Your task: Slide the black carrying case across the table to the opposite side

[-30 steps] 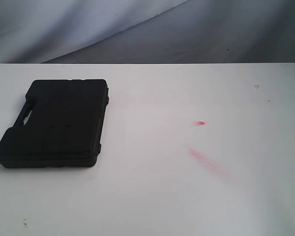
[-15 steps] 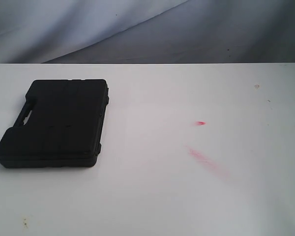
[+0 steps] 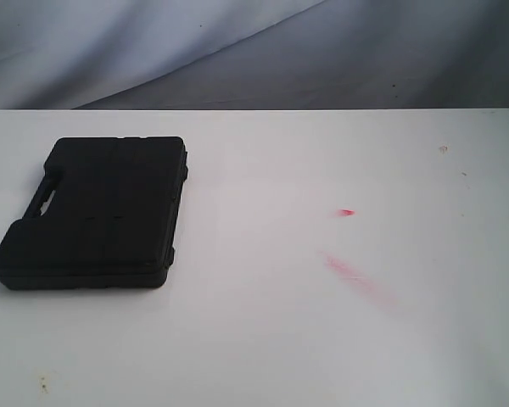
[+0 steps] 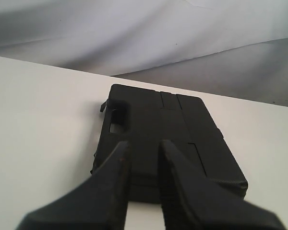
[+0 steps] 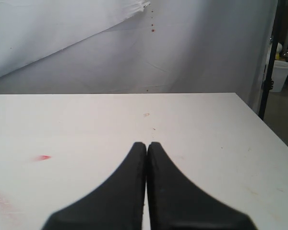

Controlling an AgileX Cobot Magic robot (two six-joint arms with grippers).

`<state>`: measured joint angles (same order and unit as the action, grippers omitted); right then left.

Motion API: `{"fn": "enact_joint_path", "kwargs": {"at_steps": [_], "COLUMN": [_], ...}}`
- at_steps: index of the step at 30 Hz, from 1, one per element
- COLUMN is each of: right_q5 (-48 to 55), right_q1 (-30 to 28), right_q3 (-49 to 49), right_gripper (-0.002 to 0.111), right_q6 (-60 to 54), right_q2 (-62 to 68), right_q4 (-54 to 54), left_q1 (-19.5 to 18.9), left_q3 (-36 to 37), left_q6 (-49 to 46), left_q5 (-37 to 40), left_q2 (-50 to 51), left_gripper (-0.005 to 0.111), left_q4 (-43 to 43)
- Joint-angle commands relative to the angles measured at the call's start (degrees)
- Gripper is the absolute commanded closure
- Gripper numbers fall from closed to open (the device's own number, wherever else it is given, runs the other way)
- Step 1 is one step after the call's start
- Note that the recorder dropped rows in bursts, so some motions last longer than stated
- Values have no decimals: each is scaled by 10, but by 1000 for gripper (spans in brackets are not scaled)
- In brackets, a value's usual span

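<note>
The case (image 3: 92, 212) is found lying flat on the table (image 3: 322, 356), at about 9 o'clock in the exterior view and close to that edge of the picture. Its lid is seen closed. The handle cut-out (image 3: 42, 197) is set on the case's 9 o'clock side. Two pink-red marks are noted on the tabletop, well apart from the case, toward 3 o'clock: a small spot (image 3: 346, 212) and a longer smear (image 3: 349, 273) just below it toward 5 o'clock. A few dark specks are recorded near the 7 o'clock corner (image 3: 42, 386). A grey backdrop (image 3: 237, 51) is seen beyond the 12 o'clock edge.

Neither arm is seen in the exterior view.

In the left wrist view the left gripper (image 4: 144, 143) is observed with its fingers (image 4: 116, 172) held narrowly apart. Nothing is held between them. The case is seen ahead of the tips, with bare table visible through the gap.

In the right wrist view the right gripper (image 5: 147, 144) is observed with its fingers pressed together, nothing between them, over bare tabletop.
</note>
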<state>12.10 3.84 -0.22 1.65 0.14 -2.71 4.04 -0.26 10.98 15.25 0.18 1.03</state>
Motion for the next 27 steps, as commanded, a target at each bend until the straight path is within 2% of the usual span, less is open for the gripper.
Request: {"fn": "enact_joint_path", "kwargs": {"at_steps": [1, 11, 27], "right_q5": [1, 1, 1], "right_q1": [-4, -4, -4], "right_q3": [2, 2, 2], "right_gripper": [108, 108, 108], "right_q6": [1, 1, 1], "right_q2": [-1, -1, -1], "right_q4": [5, 5, 5], "left_q1": [-1, -1, -1], "left_q3": [3, 3, 3], "left_q6": [7, 6, 6], "left_q5": [-6, -15, -19], "left_q2": [-2, -2, -2], "left_gripper": [86, 86, 86], "left_q4": [-3, -45, -48]}}
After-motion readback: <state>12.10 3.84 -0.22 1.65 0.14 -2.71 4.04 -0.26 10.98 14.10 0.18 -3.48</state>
